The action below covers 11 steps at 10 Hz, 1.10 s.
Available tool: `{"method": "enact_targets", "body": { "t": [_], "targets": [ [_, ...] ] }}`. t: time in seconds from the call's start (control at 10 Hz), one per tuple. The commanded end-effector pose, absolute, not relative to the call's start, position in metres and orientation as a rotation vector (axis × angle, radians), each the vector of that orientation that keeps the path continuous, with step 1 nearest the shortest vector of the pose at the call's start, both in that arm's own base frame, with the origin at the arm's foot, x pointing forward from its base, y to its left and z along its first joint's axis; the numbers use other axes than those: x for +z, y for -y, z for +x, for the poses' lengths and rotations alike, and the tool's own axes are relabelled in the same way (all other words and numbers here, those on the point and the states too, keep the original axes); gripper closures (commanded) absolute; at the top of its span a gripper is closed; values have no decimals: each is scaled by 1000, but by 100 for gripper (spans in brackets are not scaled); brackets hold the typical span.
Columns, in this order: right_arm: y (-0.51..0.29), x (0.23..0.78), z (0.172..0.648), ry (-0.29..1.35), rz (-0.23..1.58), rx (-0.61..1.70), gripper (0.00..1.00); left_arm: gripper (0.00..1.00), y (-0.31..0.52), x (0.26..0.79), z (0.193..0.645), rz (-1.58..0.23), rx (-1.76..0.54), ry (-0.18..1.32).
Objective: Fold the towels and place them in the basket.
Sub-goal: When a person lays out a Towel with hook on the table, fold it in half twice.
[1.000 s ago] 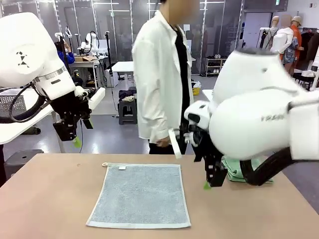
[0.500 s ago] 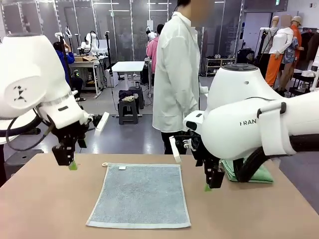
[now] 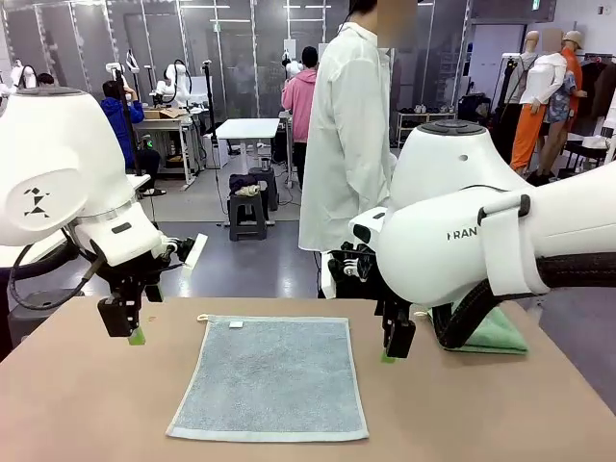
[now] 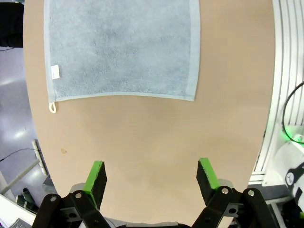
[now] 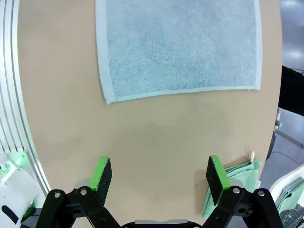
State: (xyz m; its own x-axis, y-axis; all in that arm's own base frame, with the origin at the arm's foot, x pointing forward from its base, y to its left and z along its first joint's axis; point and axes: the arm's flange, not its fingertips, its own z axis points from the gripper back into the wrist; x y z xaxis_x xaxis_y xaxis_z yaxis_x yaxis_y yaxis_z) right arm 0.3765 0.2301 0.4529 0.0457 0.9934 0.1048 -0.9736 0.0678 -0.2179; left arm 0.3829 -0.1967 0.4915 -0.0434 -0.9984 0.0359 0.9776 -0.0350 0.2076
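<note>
Light blue towel [image 3: 271, 377] is spread flat at lower centre on the table [image 3: 77, 404]. Mint green towel [image 3: 495, 334] is seen centre right, partly hidden by the right arm. Left gripper [image 4: 151, 172] and right gripper [image 5: 156, 173] are spread wide over bare tabletop, nothing gripped.

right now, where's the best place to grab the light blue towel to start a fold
Probably its two near corners, one per claw. The light blue towel lies flat and fully spread, so only edges offer a pinch. The open left claw hangs nearest the near left corner, the open right claw nearest the near right corner; come down from each outer side.
</note>
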Motion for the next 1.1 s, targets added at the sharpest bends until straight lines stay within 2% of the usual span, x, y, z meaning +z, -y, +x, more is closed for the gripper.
{"method": "enact_targets", "body": {
  "t": [0.0,0.3,0.7,1.0],
  "targets": [
    [-226,454,377,249,-99,1541,0,4,198,494,382,147,-1606,196],
    [-230,453,376,249,-98,1521,0,4,198,492,382,130,-1608,198],
    [-248,423,344,268,-57,1512,0,4,229,434,365,89,-1564,186],
    [-257,385,340,207,-23,1520,0,4,234,388,358,44,-1579,142]
  ]
}}
